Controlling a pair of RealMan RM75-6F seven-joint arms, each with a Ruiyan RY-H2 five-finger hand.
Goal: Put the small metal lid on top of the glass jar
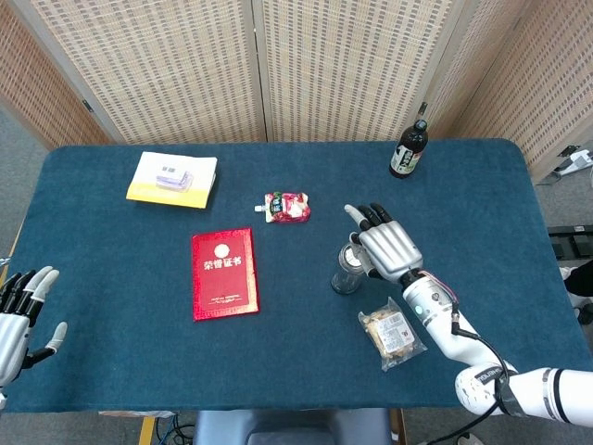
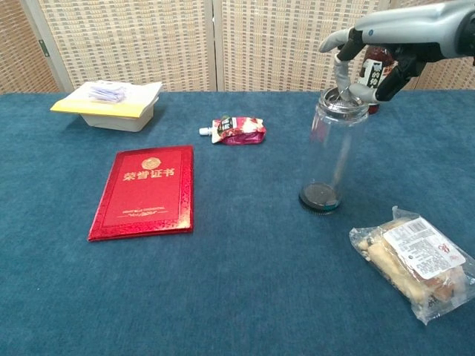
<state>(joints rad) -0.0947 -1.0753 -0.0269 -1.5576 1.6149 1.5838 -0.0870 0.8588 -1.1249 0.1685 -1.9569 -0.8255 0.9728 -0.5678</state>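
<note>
Our right hand pinches the small metal lid between its fingertips and holds it right at the mouth of the glass jar, the lid sitting at or just inside the rim; we cannot tell whether it rests there fully. In the head view the same hand partly covers the jar's top, with the lid visible beneath the fingers.

At four o'clock from the jar lies a clear snack packet. At one o'clock, near the table's far edge, a dark bottle stands upright. At ten o'clock lies a small red pouch, and at nine o'clock a red booklet. Farther out at ten o'clock sits a yellow-and-white box.

Our left hand hovers at the table's near left edge, fingers spread, holding nothing.
</note>
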